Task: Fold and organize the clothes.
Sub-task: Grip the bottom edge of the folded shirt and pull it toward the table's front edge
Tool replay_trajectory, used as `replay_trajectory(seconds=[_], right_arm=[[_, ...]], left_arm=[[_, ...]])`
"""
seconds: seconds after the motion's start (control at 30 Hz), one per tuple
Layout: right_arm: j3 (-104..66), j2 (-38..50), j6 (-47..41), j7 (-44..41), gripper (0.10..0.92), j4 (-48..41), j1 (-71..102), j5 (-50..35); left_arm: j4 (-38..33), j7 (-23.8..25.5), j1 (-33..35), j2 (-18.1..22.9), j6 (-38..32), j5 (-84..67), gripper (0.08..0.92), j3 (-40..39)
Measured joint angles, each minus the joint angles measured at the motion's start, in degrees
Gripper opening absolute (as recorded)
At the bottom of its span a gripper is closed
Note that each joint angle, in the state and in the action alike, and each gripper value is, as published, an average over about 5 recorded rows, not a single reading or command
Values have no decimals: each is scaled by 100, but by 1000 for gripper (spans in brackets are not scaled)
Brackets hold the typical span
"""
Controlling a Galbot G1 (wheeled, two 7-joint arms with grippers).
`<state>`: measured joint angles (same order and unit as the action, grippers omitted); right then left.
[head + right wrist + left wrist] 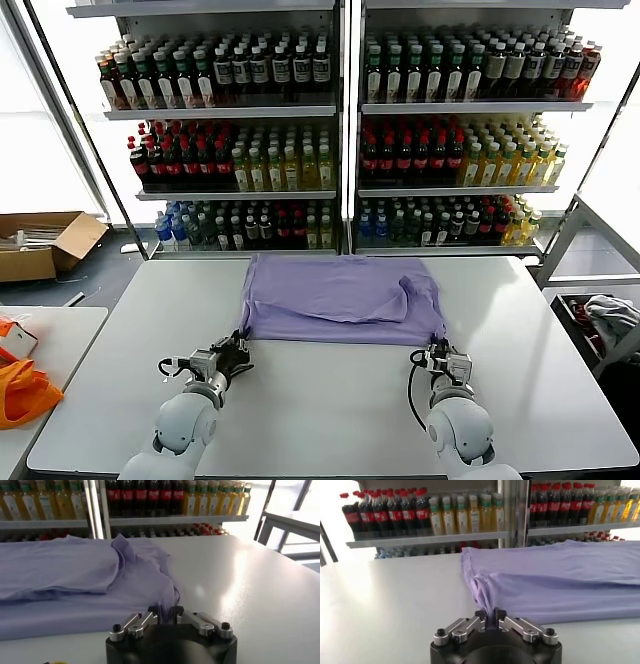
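Note:
A lavender T-shirt (340, 298) lies on the white table (330, 410), folded over on itself with a sleeve flap lying on top at the right. My left gripper (241, 345) is shut on the shirt's near left corner; the left wrist view shows the fabric (555, 580) pinched between the fingertips of this gripper (490, 615). My right gripper (433, 353) is shut on the near right corner; the right wrist view shows the cloth (75, 575) drawn into the closed jaws of this gripper (164, 611). No lettering shows on the shirt.
Drink shelves (340, 130) stand behind the table. A cardboard box (45, 245) sits on the floor at far left. Bright orange fabric (22, 392) lies on a side table at left. A rack with cloth (610, 315) stands at right.

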<state>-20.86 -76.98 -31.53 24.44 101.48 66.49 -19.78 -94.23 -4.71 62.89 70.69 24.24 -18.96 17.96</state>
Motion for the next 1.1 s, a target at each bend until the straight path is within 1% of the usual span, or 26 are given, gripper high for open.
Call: replay_trajectory(seconds=[0.07, 0.13, 0.37, 0.53, 0.87, 1.1], right_arm=[[-1, 9, -4, 2, 115, 53, 37, -8], [-3, 22, -14, 7, 114, 128, 79, -17], [-80, 29, -70, 82, 114, 641, 345, -29], [-121, 42, -57, 152, 114, 1156, 717, 40], [-127, 153, 34, 410, 114, 2070, 1996, 321], [-147, 246, 121, 618, 114, 2431, 2775, 458]], left_arm=[[-38, 3, 40, -2, 2, 8, 122, 6], [-87, 0, 87, -1, 2, 23, 97, 16], [-376, -9, 342, -4, -12, 125, 89, 104], [-789, -28, 664, 62, -41, 251, 89, 219], [-2006, -98, 1808, 195, -141, 630, 89, 442], [-2526, -146, 2629, 299, -273, 893, 89, 520]])
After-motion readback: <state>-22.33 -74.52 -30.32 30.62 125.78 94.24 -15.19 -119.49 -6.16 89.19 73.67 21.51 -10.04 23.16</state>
